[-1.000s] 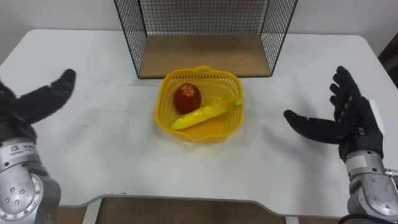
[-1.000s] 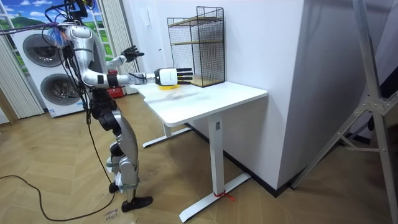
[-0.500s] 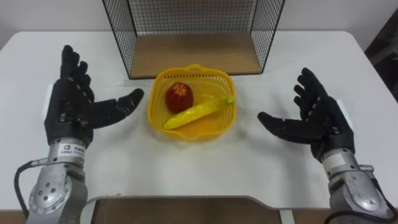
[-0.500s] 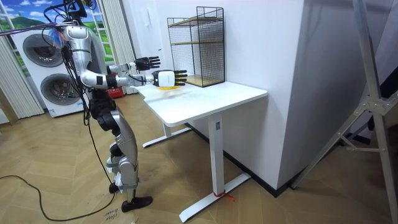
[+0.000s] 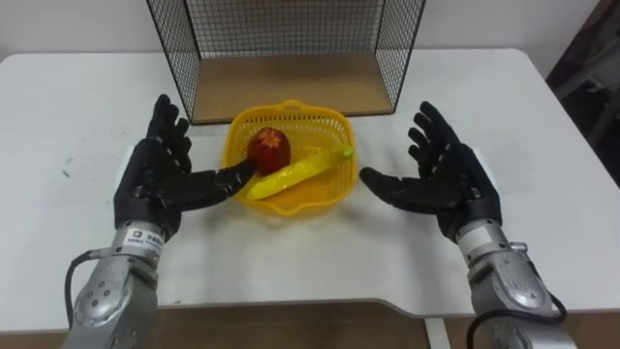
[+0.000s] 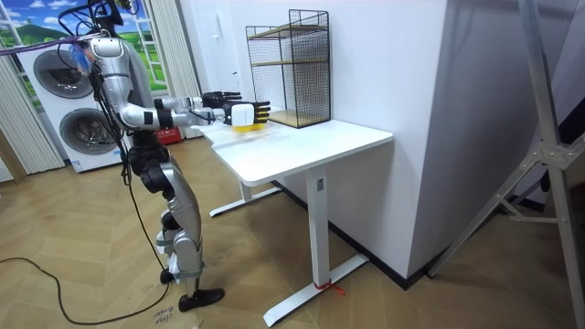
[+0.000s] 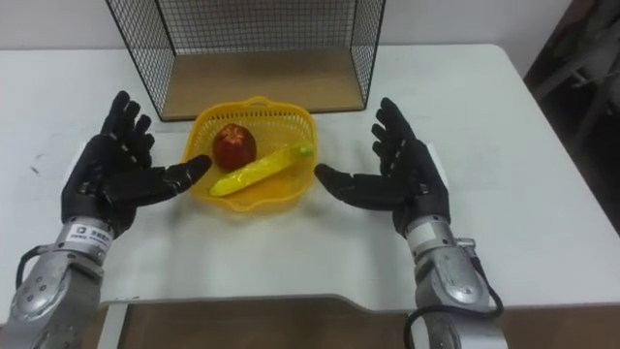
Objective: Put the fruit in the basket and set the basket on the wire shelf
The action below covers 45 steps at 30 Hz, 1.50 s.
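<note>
On the white table (image 5: 77, 87), dead centre, there's the yellow basket (image 5: 331, 124), and the fruit is in it. A red apple (image 5: 268, 150) sits on the left side. A yellow banana (image 5: 295, 173) lies slantwise across the middle, its stem end up by the right rim, and the two fruits are touching. The basket stands on the tabletop just in front of the wire shelf (image 5: 291, 85), not inside it. The shelf's wooden bottom board begins right behind the basket's far rim.

Now the hands, one on each side of the basket. The left hand (image 5: 160, 184) is at the basket's left, palm turned inward, fingers straight and spread. Its thumb stretches toward the rim beside the apple, and whether the tip touches the rim I can't tell. The right hand (image 5: 441, 179) mirrors it on the other side, fingers straight and fanned, thumb tip just beside the right rim. Both hands are wide open, clasping nothing, with the basket between them.

From across the room, the robot stands upright at the table's end on the room view's left, both arms reaching forward over the tabletop. The shelf is tall, with wooden boards at several levels, and sits at the table's far edge by the wall. Behind the robot are two washing machines (image 6: 50, 100).
</note>
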Motion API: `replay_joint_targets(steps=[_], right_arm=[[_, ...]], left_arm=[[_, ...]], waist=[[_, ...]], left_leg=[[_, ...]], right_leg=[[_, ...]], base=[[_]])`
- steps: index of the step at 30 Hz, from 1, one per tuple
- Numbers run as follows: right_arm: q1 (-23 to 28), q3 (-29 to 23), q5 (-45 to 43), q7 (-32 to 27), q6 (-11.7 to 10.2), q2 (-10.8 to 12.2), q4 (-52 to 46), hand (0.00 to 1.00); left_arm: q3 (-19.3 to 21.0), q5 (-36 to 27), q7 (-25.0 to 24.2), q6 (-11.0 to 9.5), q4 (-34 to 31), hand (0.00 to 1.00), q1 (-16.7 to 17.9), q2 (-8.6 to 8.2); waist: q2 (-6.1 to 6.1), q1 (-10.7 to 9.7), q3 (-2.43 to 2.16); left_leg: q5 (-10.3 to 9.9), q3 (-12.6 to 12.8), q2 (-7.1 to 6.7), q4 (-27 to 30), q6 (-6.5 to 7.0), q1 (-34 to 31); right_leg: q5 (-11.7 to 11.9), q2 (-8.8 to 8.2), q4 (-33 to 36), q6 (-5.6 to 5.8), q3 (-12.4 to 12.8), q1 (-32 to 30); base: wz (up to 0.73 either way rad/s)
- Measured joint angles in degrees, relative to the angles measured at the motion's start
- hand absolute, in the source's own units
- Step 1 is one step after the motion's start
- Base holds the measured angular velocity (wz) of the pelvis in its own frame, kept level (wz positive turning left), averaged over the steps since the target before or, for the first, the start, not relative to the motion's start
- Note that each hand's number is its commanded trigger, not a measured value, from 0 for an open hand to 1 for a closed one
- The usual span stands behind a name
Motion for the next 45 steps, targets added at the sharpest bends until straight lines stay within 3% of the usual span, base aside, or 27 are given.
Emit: replay_joint_targets(steps=[17,24,28,35,45], right_arm=[[-1.6,0.2,6.5,1.1,1.3,2.1,0.0,0.00],[-1.6,0.9,6.5,1.1,1.3,2.2,0.1,0.00],[-1.6,1.4,6.5,1.9,1.4,2.2,2.2,0.00],[-1.9,1.4,6.2,2.4,3.7,2.2,4.4,0.00],[-3.3,2.0,5.7,2.0,3.7,2.2,6.0,0.00]], left_arm=[[-1.3,0.3,-1.1,2.6,3.7,0.00,-1.5,-0.58],[-1.2,0.3,-1.0,3.0,4.5,0.00,-1.5,-1.53],[-1.2,0.5,-1.0,3.6,4.6,0.00,-1.5,-1.53],[-1.1,5.4,-1.0,4.8,5.7,0.00,-1.5,-1.55],[-1.0,6.1,-0.9,5.0,6.1,0.00,-1.5,-1.56]], waist=[[0.19,-0.2,-0.04],[0.50,-0.1,-0.12],[0.50,-0.1,-0.12],[0.52,-0.1,-0.12],[0.57,0.1,-0.11]], left_leg=[[0.1,0.9,0.39,0.0,-0.10,-0.1],[0.1,0.9,0.39,0.0,-0.10,-0.2],[0.1,0.9,0.39,0.0,-0.12,-0.2],[0.1,1.1,0.41,0.1,-0.12,-0.2],[0.1,1.2,0.42,0.1,-0.15,-0.2]], right_leg=[[0.2,0.43,-0.2,-0.17,0.5,0.1],[0.2,0.48,-0.2,-0.17,0.5,0.1],[0.2,0.50,-0.2,-0.20,0.5,0.1],[0.3,0.50,-0.1,-0.24,0.7,-0.1],[0.3,0.48,0.0,-0.24,0.7,-0.1]], base=[[0.00],[0.00],[0.00],[0.00],[0.00]])
